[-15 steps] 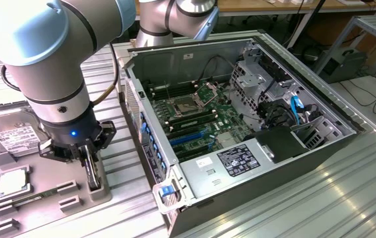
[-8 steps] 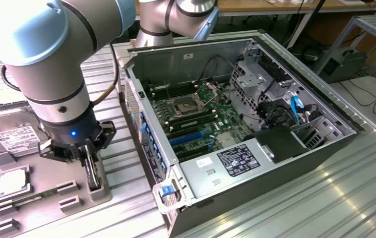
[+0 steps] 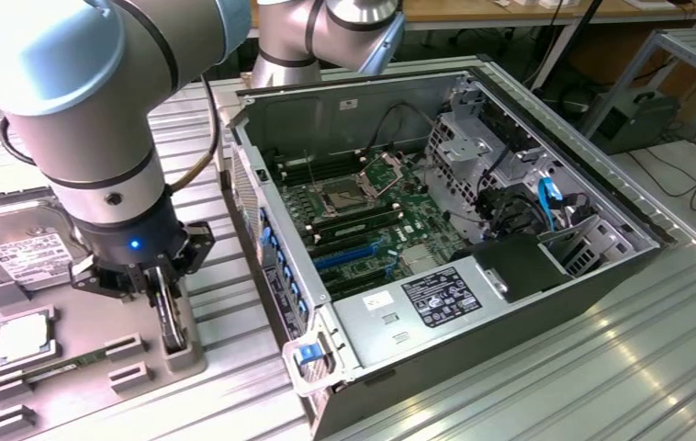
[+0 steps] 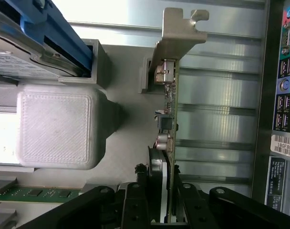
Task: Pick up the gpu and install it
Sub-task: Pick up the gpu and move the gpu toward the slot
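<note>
- Gripper (image 4: 161, 200) is closed on the gpu (image 4: 170, 119): in the wrist view its dark fingers (image 4: 135, 205) sit on either side of the card and seem to press against both faces near the middle.
- Seen in the exterior view, the gripper (image 3: 164, 308) points straight down over the grey tray (image 3: 84, 317) at that view's left, and the gpu (image 3: 174, 323) stands on its long edge in a slot at the tray's near corner.
- At the card's far end is the silver bracket (image 4: 176, 43), just beside a grey holder block of the tray; whether the card has lifted clear of its slot cannot be told.
- On the same tray, well apart from the gripper, lies the hard drive (image 3: 17, 248) with its white label.
- Beside the tray stands the open computer case (image 3: 311, 115), its motherboard (image 3: 361, 211) exposed.
- Handling, as a judgement: the card looks light and stiff but fragile, with small parts along the board and what appears to be a cooler on one face.
- A flat pinch across the two faces, clear of the connector edge and away from the bracket, looks the safest hold.
- A grip near one end could let the card tilt, and its smooth faces might slip.
</note>
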You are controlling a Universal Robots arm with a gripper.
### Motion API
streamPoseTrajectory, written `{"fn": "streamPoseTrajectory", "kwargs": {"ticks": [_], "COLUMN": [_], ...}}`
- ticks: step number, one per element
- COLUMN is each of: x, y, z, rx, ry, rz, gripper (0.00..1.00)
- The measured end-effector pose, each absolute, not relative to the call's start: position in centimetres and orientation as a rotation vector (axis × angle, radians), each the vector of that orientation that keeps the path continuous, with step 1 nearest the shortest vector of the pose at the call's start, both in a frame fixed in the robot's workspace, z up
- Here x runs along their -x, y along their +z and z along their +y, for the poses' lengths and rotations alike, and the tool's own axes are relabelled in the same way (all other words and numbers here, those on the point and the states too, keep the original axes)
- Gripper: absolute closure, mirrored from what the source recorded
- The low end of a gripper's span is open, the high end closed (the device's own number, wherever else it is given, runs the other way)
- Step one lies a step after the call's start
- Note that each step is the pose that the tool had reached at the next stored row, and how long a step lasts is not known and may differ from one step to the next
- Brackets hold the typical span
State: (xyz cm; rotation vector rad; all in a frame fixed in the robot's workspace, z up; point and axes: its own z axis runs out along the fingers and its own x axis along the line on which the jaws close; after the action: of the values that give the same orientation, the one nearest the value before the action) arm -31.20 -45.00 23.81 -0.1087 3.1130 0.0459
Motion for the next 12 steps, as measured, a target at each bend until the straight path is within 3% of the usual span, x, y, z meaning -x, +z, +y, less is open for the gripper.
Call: {"fn": "streamPoseTrajectory", "kwargs": {"ticks": [12], "x": [31.2], "y": [29.2], "z": [-45.0], "rx": [0.109], "ry": [0.046], "rz": [3.113], "gripper": [0.71]}}
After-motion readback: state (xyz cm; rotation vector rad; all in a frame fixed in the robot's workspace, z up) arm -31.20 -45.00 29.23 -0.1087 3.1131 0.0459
